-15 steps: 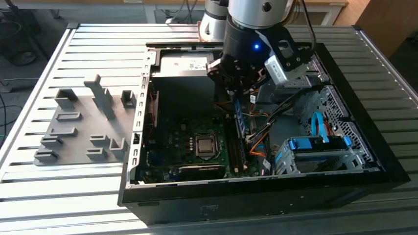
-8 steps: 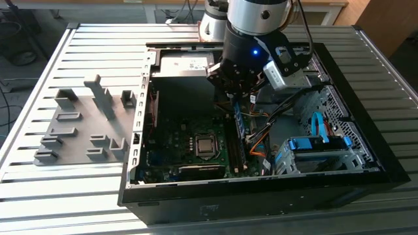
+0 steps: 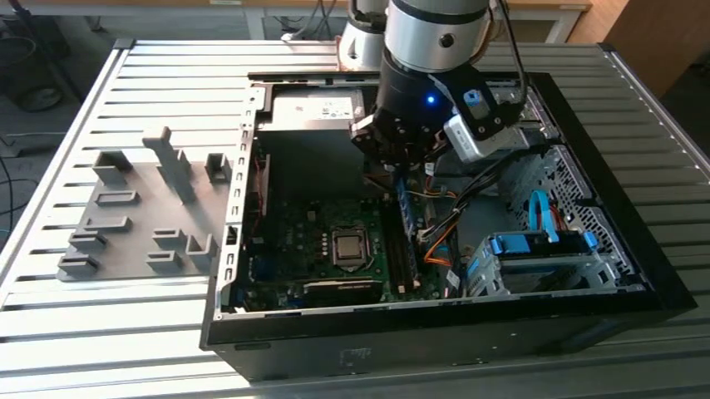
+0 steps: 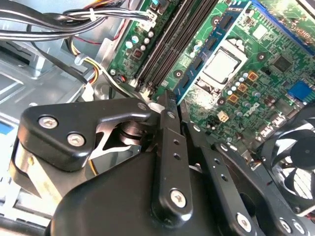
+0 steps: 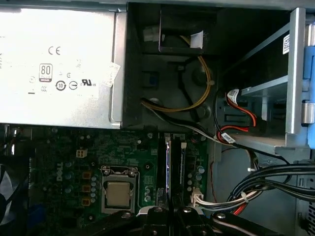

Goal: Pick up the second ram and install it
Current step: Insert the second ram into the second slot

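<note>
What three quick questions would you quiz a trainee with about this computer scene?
1. True or false: the grey holder sits inside the computer case.
2. The gripper is shut on: A) a cable, B) the second ram, C) a fan.
3. In the exterior view, on which side of the processor socket do the memory slots lie?
Key: 1 false; 2 B; 3 the exterior view's right.
</note>
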`<state>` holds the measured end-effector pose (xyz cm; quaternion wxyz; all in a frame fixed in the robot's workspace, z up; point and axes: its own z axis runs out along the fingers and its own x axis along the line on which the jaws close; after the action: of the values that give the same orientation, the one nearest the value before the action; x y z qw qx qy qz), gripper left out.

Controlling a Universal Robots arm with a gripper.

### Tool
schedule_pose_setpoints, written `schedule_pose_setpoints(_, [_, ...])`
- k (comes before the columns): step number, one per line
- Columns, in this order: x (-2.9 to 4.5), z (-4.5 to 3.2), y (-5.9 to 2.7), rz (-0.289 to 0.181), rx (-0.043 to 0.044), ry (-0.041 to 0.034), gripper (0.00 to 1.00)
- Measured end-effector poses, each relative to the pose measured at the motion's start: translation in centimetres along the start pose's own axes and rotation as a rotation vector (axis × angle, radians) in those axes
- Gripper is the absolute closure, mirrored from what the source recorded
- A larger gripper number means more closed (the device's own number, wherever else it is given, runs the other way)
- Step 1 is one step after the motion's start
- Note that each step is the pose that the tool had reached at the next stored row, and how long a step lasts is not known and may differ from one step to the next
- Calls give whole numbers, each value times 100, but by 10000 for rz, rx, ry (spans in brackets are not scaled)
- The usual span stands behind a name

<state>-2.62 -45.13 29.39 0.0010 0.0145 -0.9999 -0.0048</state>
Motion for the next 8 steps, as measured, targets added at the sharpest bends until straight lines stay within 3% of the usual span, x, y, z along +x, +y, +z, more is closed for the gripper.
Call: schedule_pose_setpoints(8, [1,120,-38,303,0,-2,86])
